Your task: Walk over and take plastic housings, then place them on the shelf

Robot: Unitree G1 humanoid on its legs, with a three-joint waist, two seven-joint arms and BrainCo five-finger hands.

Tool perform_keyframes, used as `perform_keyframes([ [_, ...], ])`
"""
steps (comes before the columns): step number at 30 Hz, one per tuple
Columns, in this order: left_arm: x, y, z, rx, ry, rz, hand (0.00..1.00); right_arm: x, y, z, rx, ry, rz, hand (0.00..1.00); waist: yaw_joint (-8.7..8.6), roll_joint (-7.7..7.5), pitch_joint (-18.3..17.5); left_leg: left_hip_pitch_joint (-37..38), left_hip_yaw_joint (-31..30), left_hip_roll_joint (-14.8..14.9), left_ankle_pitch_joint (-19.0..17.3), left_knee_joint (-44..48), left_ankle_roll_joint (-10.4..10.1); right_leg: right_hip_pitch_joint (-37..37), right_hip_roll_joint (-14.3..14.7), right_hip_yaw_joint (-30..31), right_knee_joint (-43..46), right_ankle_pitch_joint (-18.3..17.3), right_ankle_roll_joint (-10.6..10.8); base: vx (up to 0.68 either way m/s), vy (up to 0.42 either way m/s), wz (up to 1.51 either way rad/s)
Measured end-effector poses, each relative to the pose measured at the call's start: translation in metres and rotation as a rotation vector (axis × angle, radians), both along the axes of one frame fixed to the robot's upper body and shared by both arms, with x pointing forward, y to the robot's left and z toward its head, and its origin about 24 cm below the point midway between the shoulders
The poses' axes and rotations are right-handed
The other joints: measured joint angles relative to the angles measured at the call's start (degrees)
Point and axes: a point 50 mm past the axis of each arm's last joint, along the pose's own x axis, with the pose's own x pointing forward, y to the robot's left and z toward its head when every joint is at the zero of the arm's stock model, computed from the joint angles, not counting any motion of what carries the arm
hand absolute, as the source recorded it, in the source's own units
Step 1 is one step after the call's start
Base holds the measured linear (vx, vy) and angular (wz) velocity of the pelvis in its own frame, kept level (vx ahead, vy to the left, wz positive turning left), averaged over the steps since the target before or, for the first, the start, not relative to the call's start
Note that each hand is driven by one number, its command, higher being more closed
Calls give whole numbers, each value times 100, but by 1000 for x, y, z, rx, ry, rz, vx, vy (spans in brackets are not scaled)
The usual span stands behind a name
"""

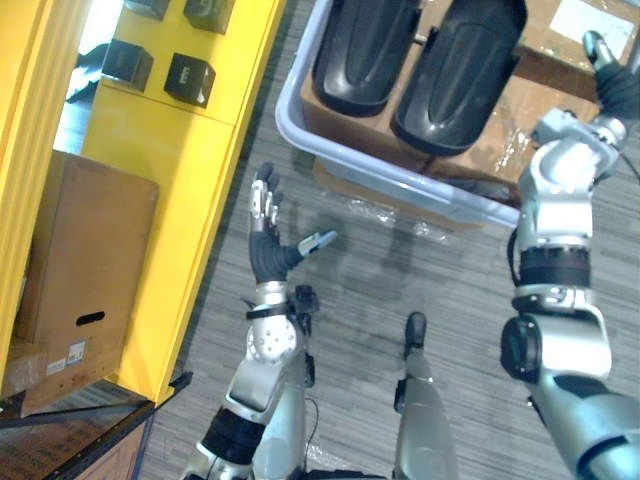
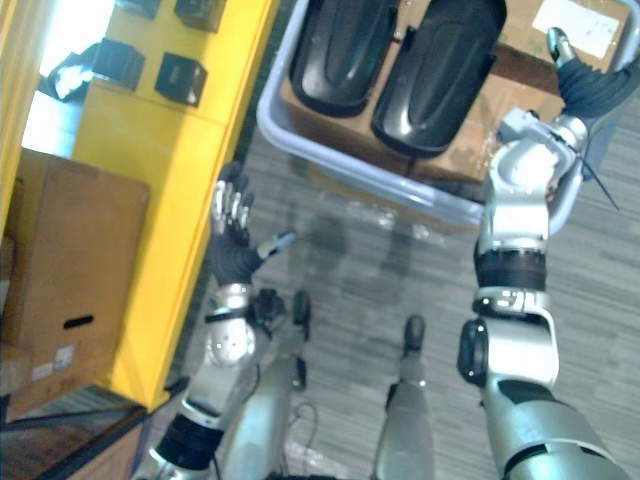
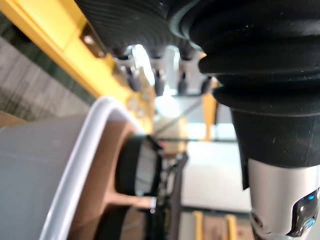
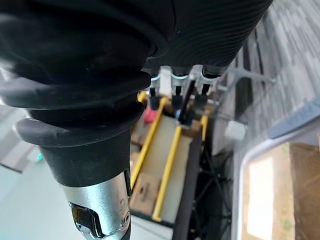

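Both black housings [image 1: 460, 70] lie untouched in the grey bin [image 1: 297, 120]; left hand [image 1: 268, 240] spread above the floor, right hand [image 1: 618, 88] past the bin, fingers apparently straight; risk: a reach from this offset snags the rim and tips the bin

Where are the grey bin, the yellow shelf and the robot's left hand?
grey bin [image 1: 286, 105]: left eye view, corner of its rim.
yellow shelf [image 1: 170, 150]: left eye view, bare yellow surface.
left hand [image 1: 266, 248]: left eye view, palm.
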Motion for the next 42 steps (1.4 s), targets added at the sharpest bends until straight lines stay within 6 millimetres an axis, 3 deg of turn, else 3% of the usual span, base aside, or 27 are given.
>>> perform_keyframes([
  [5,0,-8,-8,15,34,-23,0,23,0,-15,100,139,78,0,2,0,0,113,-19,43,322,-464,-51,-88,42,-33,-27,-39,-47,-64,-24,-3],
  [7,-1,-13,-10,26,42,-43,0,34,-3,-30,144,243,110,0,76,0,0,110,-44,99,353,-464,-75,-91,95,-61,-16,-38,-45,-58,-29,-2],
  [12,-4,-26,-10,45,36,-109,0,42,-15,-45,171,391,129,0,213,5,-3,36,-258,161,403,-466,-146,-66,186,-213,-24,-37,-44,-26,-34,11],
  [18,-5,-28,-11,59,37,-135,0,40,-33,-25,81,449,97,0,317,11,-7,-115,-496,138,425,-468,-170,-12,194,-469,-104,-42,-32,-6,-5,18],
  [24,-6,-33,-10,78,35,-167,0,31,-47,3,41,384,30,0,408,12,-7,-237,-647,83,455,-466,-161,-10,173,-627,-159,-43,-30,14,7,15],
  [31,-4,-30,-10,70,44,-139,0,10,-36,39,-8,105,-17,0,374,11,-6,-190,-606,100,456,-465,-161,15,181,-592,-182,-42,-30,5,3,-1],
  [38,-2,-23,-10,55,50,-102,0,14,-17,26,-3,87,15,0,241,11,-7,70,-445,166,431,-468,-187,133,206,-414,-172,-39,-27,-12,1,-17],
  [42,-3,-23,-13,53,61,-111,0,24,-18,9,33,178,56,0,224,11,-7,68,-444,187,433,-469,-195,118,225,-399,-172,-41,-29,-14,0,-3],
])
